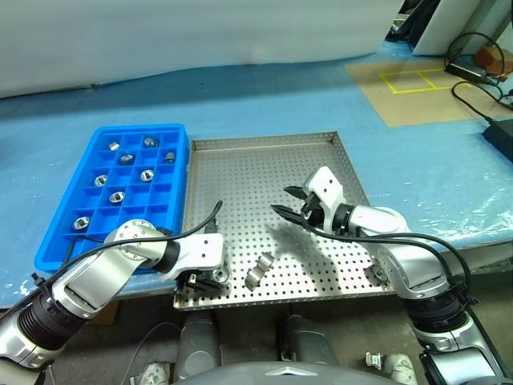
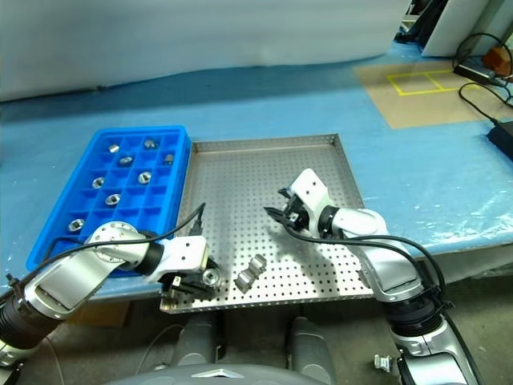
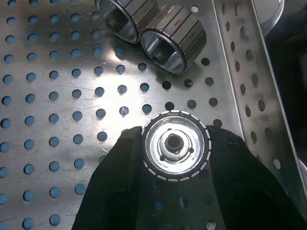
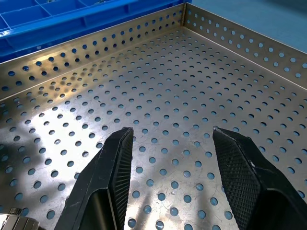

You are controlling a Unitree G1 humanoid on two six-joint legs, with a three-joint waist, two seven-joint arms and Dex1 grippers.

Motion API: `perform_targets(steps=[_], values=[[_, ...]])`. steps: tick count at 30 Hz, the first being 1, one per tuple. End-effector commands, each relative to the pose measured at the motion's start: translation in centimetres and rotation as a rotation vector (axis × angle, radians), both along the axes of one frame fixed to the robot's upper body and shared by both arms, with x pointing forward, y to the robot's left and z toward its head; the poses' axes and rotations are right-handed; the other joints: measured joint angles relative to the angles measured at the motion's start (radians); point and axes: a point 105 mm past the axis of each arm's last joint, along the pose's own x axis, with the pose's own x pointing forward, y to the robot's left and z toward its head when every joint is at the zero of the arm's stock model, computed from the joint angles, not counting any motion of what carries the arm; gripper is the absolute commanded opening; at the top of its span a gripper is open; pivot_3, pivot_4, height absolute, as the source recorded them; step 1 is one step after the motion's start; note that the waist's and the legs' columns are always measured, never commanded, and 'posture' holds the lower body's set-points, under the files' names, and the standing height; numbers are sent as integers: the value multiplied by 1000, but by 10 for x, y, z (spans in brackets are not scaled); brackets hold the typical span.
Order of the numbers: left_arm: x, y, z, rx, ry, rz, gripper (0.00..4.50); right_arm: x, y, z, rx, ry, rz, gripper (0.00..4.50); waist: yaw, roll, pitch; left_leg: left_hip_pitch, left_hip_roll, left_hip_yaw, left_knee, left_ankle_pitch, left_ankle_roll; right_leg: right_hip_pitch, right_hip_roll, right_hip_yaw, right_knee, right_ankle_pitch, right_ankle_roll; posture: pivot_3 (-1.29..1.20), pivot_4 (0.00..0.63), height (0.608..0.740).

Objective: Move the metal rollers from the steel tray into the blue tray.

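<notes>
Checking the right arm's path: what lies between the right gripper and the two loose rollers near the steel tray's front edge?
Only bare perforated floor of the silver steel tray, seen in the left eye view, separates the right gripper from the two small metal rollers.

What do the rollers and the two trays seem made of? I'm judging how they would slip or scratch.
Rollers: probably machined steel, bright and mirror-like on the face, with a ribbed rim. Steel tray: sheet metal, brushed and shiny, with punched holes and fine scratches. Blue tray: looks like moulded plastic, uniform blue with a slight gloss. The left pincer's fingers look like matte black plastic or rubber.
</notes>
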Motion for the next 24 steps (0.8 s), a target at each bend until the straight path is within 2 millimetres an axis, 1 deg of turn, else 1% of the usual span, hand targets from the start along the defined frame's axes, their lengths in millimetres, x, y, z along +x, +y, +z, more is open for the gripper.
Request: perform_targets(steps=[1, 2, 5, 6, 9, 12, 15, 19, 21, 24], values=[[6, -3, 11, 0, -41, 12, 1694, 1, 5, 12, 13, -53, 26, 2714, 0, 0, 0, 0, 0, 0, 0, 0, 0, 0, 0, 0, 0, 0, 0, -121, 150, 740], [8, -4, 14, -9, -54, 18, 1694, 1, 5, 12, 13, -53, 26, 2714, 0, 0, 0, 0, 0, 0, 0, 0, 0, 0, 0, 0, 0, 0, 0, -122, 150, 740], [38, -26, 46, -175, -183, 135, 1694, 3, 6, 15, 22, -58, 27, 2714, 4, 0, 0, 0, -1, 0, 0, 0, 0, 1, -1, 0, 0, 0, 0, -118, 150, 740], [46, -29, 53, -224, -194, 183, 1694, 3, 6, 17, 29, -62, 29, 2714, 4, 0, 0, 0, -2, 0, 0, 0, 0, 1, -2, 0, 1, 0, 0, -116, 150, 740], [57, -33, 63, -300, -212, 230, 1694, 6, 8, 24, 49, -71, 46, 2714, -3, 0, 0, -1, -2, 0, 2, 0, 0, 1, -2, 0, 1, 0, 0, -106, 150, 740], [67, -29, 73, -365, -239, 268, 1694, 7, 10, 33, 73, -80, 83, 2714, -14, 1, 0, 0, -2, 0, 0, 0, 0, 0, -1, 1, 1, 0, 0, -92, 150, 740], [73, -12, 77, -385, -265, 319, 1694, 11, 14, 44, 84, -93, 133, 2714, -18, 1, 0, -2, -1, -1, 0, 0, 1, -1, 0, 0, 0, 0, 0, -57, 150, 740], [80, 16, 73, -385, -333, 417, 1694, 20, 20, 59, 97, -115, 199, 2714, -18, 1, 0, -3, -1, -1, 0, 0, 1, -1, 0, -1, 0, 0, 0, -1, 150, 740], [82, 30, 71, -406, -365, 480, 1694, 22, 27, 66, 110, -120, 249, 2714, -14, 1, 0, -3, -1, -2, 0, 0, 1, -2, 0, -1, 0, 0, 0, 39, 150, 740], [77, 51, 73, -451, -418, 575, 1694, 23, 44, 74, 128, -124, 343, 2714, -10, 1, 0, -6, -1, -2, 1, -1, 1, -3, -1, -2, -1, 0, 0, 112, 150, 740]])
